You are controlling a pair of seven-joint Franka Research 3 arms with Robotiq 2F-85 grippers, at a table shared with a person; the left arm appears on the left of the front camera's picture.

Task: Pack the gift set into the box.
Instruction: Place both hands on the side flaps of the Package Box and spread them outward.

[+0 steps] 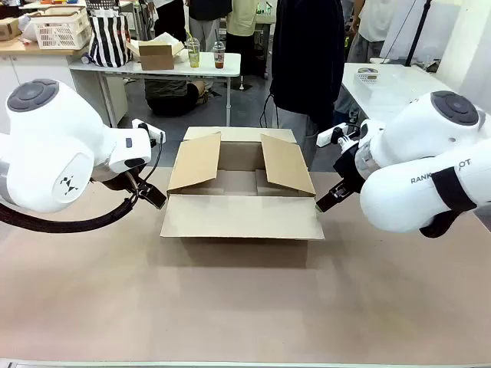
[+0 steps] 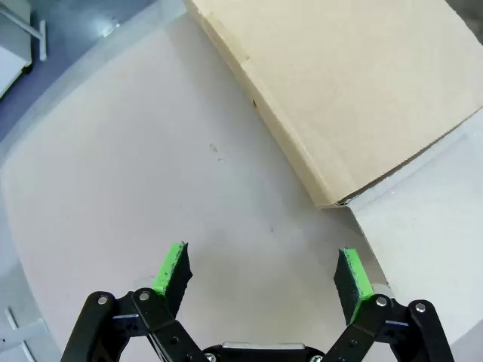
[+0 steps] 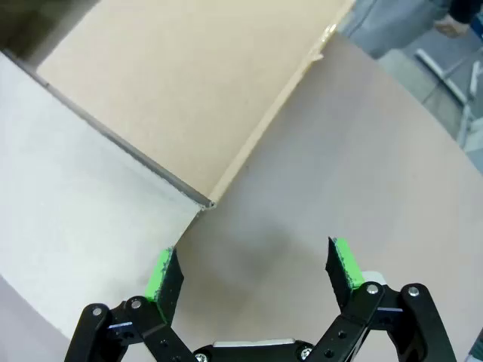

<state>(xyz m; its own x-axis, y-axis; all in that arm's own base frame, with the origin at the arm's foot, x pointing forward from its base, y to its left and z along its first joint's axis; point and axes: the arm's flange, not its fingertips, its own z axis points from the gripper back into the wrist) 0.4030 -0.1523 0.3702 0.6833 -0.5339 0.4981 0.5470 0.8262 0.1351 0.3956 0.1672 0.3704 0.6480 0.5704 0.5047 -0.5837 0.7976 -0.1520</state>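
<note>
Across the front view, the box (image 1: 242, 217) sits mid-surface (image 1: 230, 307) with its flaps open — side flaps tilted up, near flap lying flat. The left fingers (image 1: 153, 196) hang just beside its near left corner, the right fingers (image 1: 328, 202) just beside the near right one.

From the left wrist, the left fingers (image 2: 172, 265) stand wide apart and empty over the surface (image 2: 136, 188), near a corner of the box (image 2: 347, 90).

From the right wrist, the right fingers (image 3: 161, 273) are equally wide and empty — a corner of the box (image 3: 173, 90) lies just ahead.
</note>
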